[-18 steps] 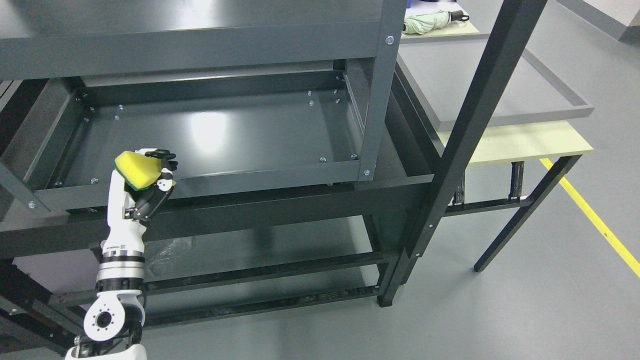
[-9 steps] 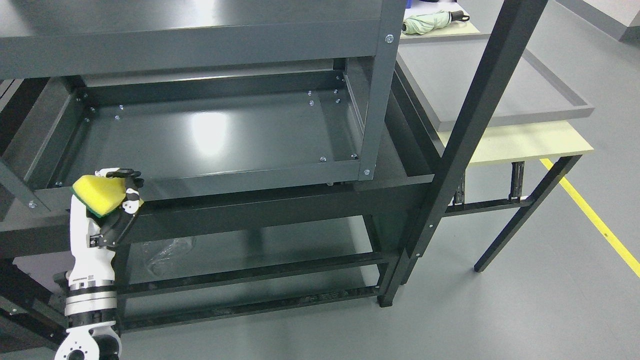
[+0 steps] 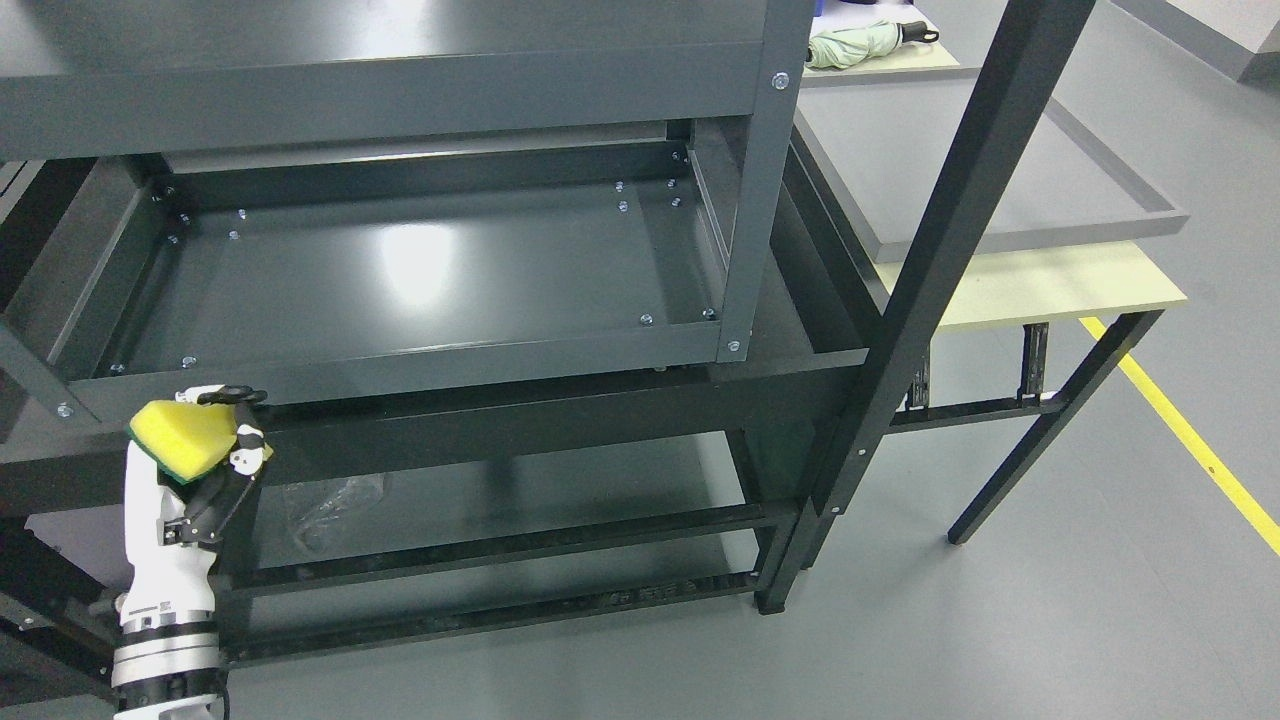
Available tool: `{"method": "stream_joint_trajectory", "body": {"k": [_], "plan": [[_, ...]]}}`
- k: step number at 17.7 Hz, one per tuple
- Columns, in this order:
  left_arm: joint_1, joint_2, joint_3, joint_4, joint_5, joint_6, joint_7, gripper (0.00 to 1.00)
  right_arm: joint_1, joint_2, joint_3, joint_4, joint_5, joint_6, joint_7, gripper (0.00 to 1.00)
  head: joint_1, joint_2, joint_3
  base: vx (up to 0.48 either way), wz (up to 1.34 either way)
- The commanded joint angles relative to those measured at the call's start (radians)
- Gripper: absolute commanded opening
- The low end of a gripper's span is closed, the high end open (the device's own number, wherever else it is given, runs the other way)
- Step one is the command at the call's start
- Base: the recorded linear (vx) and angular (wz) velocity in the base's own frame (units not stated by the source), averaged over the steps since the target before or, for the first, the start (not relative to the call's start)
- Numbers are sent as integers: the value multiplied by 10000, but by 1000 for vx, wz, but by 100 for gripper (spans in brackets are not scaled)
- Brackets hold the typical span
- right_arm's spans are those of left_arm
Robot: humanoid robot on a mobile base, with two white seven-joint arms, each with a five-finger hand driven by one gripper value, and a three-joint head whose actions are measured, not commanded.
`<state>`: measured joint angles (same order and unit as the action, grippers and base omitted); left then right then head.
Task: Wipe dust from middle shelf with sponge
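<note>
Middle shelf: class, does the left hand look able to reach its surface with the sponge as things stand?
Probably yes. The left hand grips the sponge just below the middle shelf's front rail; the open front leaves room, though it must lift over that rail.

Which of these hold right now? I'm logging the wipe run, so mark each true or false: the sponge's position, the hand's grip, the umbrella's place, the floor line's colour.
1. The yellow sponge with a green underside lies on the dark grey metal middle shelf. False: it is in front of and below the shelf's front rail.
2. The left hand grasps the sponge. True.
3. A folded pale green umbrella lies at top right. True.
4. The floor line is red. False: yellow.
</note>
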<state>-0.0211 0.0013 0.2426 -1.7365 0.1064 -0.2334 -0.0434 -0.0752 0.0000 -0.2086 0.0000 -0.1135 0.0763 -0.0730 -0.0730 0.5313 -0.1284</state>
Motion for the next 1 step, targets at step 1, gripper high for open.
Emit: {"method": "stream_joint_trajectory", "body": {"k": [1], "plan": [[11,162,13,-230,71,33,-27,1,0,-175,0,-175,0,4,-7,100,0,0,0,0,0]]}}
